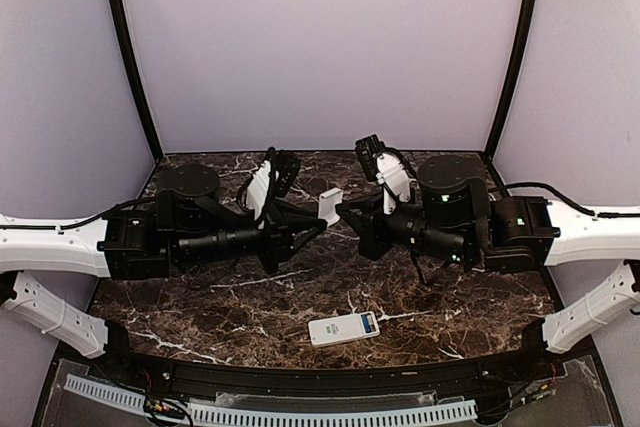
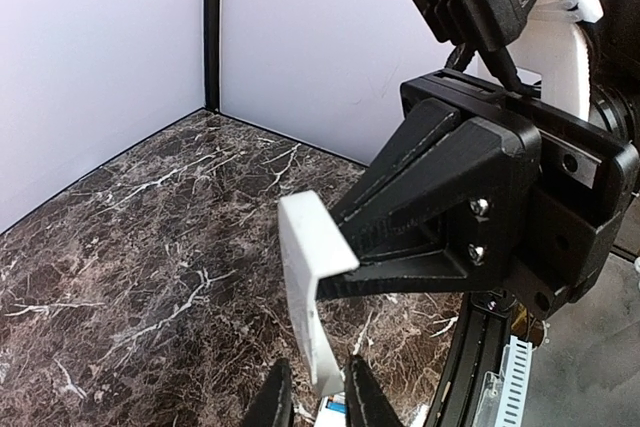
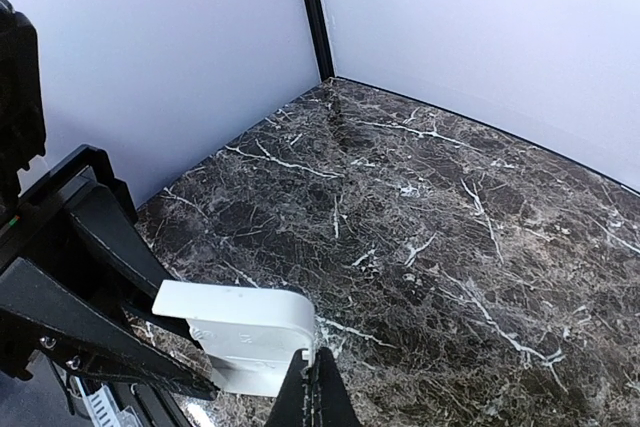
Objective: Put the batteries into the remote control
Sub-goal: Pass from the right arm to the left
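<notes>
A small white cover piece (image 1: 330,204) hangs in the air above the middle of the table, between both grippers. My right gripper (image 3: 315,372) is shut on one thin edge of the cover (image 3: 240,332). My left gripper (image 2: 315,382) straddles the cover's (image 2: 310,267) lower end; one finger touches it and a narrow gap shows at the other. The remote control (image 1: 343,328), slim and white with a blue patch at one end, lies flat near the table's front edge, below the grippers. No batteries are in view.
Dark marble tabletop (image 1: 250,307) with lilac walls behind and at both sides, and black posts in the back corners. A white slotted cable duct (image 1: 300,412) runs along the near edge. Both black arms reach inward over the table's middle.
</notes>
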{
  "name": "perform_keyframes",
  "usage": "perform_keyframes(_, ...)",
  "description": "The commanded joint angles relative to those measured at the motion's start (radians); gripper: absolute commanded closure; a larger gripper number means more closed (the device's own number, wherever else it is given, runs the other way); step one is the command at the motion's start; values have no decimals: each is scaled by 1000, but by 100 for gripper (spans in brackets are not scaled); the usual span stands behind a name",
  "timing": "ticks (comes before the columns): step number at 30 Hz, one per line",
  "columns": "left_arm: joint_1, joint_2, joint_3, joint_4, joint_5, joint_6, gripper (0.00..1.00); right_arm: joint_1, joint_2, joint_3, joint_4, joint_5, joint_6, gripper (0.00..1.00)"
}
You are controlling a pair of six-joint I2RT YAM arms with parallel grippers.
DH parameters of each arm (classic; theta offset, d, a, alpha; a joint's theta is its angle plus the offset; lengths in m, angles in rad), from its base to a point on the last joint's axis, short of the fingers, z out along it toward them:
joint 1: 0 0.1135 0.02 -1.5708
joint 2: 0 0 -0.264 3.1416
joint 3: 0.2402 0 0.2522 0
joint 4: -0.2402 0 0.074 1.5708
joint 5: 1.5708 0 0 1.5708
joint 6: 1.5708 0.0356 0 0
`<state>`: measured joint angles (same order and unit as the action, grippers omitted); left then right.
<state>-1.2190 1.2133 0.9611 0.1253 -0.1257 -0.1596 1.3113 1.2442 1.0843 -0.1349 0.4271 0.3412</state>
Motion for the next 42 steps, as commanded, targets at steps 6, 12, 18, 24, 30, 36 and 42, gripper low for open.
perform_keyframes(6,6,-8,42,20,-5,62,82,15,10,26,12,-14,-20,100)
perform_keyframes(12,6,0,58,29,3,74,65,16,11,30,14,-15,-27,100)
perform_keyframes(18,6,1,58,30,-5,94,86,16,5,26,15,-19,-28,100)
perform_keyframes(24,6,26,76,-4,55,122,100,16,1,24,21,-30,-33,100)
perform_keyframes(30,4,-24,38,-33,152,351,100,-10,-68,73,-140,-210,-102,72)
perform_keyframes(36,-46,-114,-52,-33,51,770,100,-177,-202,111,-316,-492,33,37)
perform_keyframes(42,-179,-23,-106,114,-225,1204,100,-309,-177,132,-399,-594,394,31)
